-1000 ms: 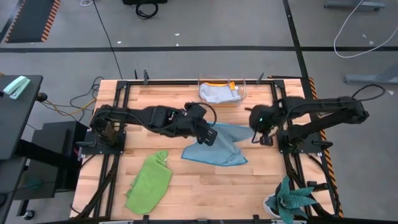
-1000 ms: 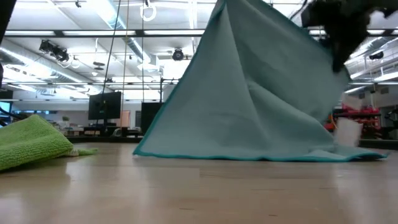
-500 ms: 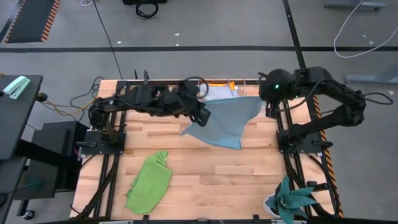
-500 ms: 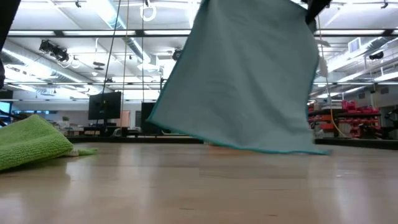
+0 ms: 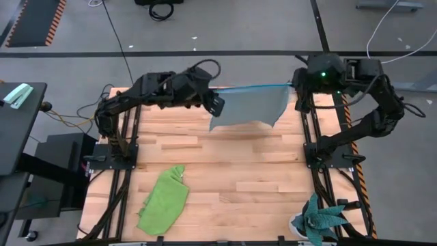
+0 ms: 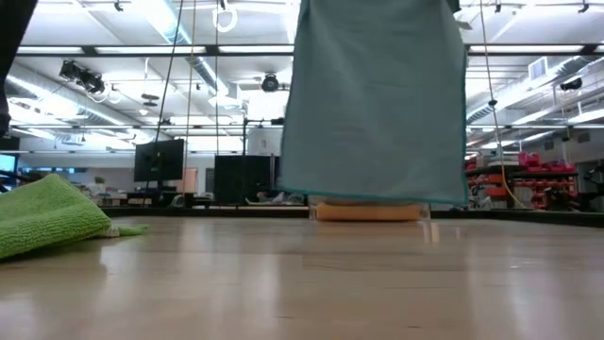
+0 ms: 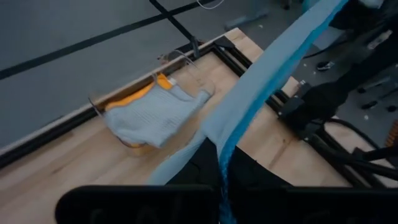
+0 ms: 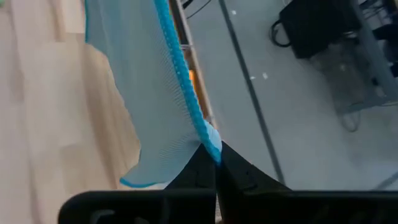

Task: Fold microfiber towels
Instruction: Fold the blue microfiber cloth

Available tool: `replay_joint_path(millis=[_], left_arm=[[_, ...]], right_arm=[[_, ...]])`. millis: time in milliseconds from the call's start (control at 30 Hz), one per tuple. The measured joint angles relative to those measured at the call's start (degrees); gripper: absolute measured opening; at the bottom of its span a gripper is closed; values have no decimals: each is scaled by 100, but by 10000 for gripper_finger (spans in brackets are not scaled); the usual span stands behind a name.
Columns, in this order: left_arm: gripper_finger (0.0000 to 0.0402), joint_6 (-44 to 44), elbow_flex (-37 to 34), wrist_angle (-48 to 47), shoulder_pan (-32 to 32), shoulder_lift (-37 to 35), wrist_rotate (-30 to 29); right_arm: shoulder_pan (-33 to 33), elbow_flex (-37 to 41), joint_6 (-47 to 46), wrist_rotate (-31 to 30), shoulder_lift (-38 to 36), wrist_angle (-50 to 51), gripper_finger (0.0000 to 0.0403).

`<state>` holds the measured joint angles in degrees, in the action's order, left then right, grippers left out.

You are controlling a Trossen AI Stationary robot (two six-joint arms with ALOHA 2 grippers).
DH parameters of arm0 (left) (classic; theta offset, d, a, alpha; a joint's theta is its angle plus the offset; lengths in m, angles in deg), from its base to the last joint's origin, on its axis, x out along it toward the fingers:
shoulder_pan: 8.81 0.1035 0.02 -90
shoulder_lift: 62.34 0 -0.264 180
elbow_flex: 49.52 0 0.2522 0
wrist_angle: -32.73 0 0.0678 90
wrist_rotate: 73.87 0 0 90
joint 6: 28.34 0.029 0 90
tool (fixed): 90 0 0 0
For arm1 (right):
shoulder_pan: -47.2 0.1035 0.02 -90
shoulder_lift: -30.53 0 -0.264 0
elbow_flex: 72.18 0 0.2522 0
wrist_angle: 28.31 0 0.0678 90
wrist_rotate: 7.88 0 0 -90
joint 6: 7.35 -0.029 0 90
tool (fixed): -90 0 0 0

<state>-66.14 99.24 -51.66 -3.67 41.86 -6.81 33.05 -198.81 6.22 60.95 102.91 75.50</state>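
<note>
From above, you had the light blue towel [image 5: 247, 106] stretched in the air between both arms, over the far edge of the table [image 5: 232, 178]. Your left gripper [image 5: 217, 106] pinched one top corner, and your right gripper [image 5: 295, 85] pinched the other. The lime green towel [image 5: 164, 199] lay crumpled on the wood, well apart from both grippers.

From table height, the blue towel [image 6: 376, 104] hung flat like a curtain, its bottom edge clear of the wood. The green towel [image 6: 52, 219] sat off to one side.

Your left wrist camera showed closed fingers on the blue edge [image 7: 249, 106]. Beyond them lay the grey towel [image 7: 155, 115] on the orange-yellow towel [image 7: 134, 96].

Your right wrist camera showed closed fingers gripping a blue corner [image 8: 208, 140].
</note>
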Motion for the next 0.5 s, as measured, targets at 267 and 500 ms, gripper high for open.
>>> replay_joint_path(millis=[267,500], left_arm=[[2,701,0,-526,195,-43,374],[2,619,4,-1438,15,-111,391]], right_arm=[[-144,-23,51,-63,-8,-37,0],[-199,-16,51,579,53,-56,0]])
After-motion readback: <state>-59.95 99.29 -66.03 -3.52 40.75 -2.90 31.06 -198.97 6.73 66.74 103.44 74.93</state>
